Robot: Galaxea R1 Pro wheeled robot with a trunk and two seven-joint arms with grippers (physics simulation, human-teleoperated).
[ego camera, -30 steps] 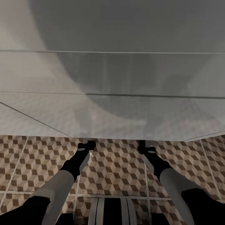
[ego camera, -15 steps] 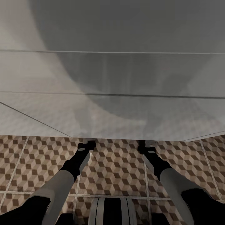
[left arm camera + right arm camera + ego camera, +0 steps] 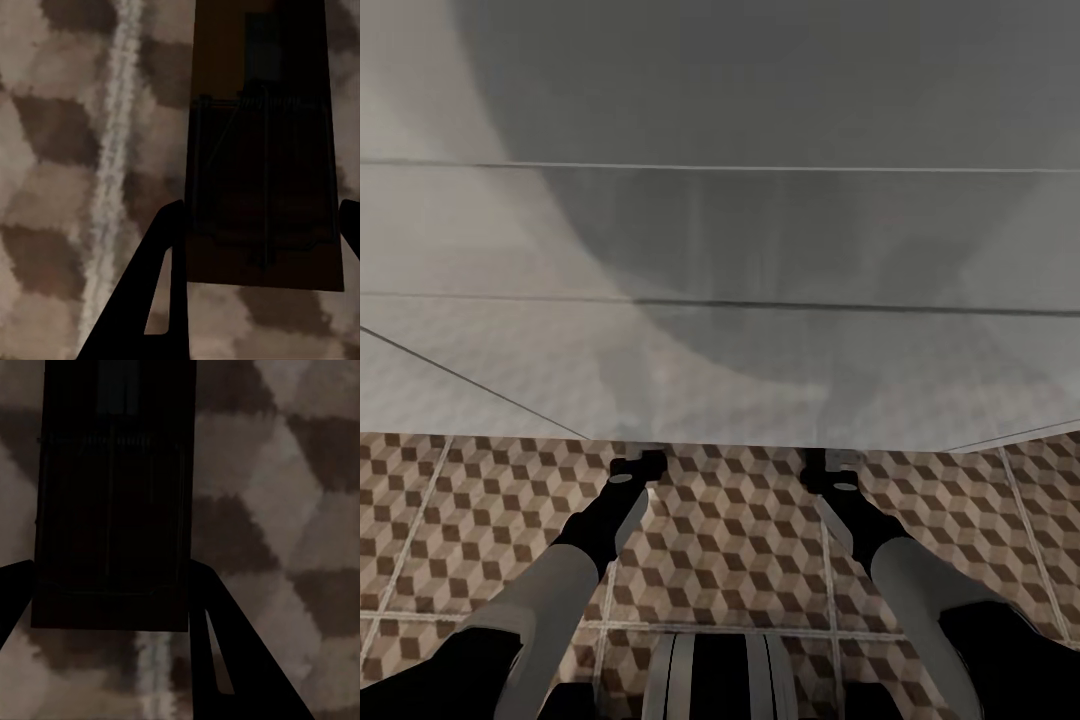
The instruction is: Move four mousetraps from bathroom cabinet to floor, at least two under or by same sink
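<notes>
In the left wrist view a dark brown mousetrap (image 3: 262, 142) with wire parts lies in shadow over the cube-patterned bathroom floor (image 3: 60, 165). My left gripper (image 3: 262, 214) has a finger touching each long edge of it. A second mousetrap (image 3: 112, 495) shows in the right wrist view, and my right gripper (image 3: 111, 574) clasps it the same way. From the head camera both arms reach forward; the left gripper (image 3: 638, 462) and the right gripper (image 3: 825, 462) end at the lower edge of the white vanity (image 3: 720, 250) of the bathroom sink. The cabinet is in view.
The white vanity front, crossed by thin seams, spans the upper half of the head view right ahead of me. Patterned floor tiles (image 3: 730, 540) with pale grout lines lie between and beside my arms. My base (image 3: 715, 680) sits at the bottom edge.
</notes>
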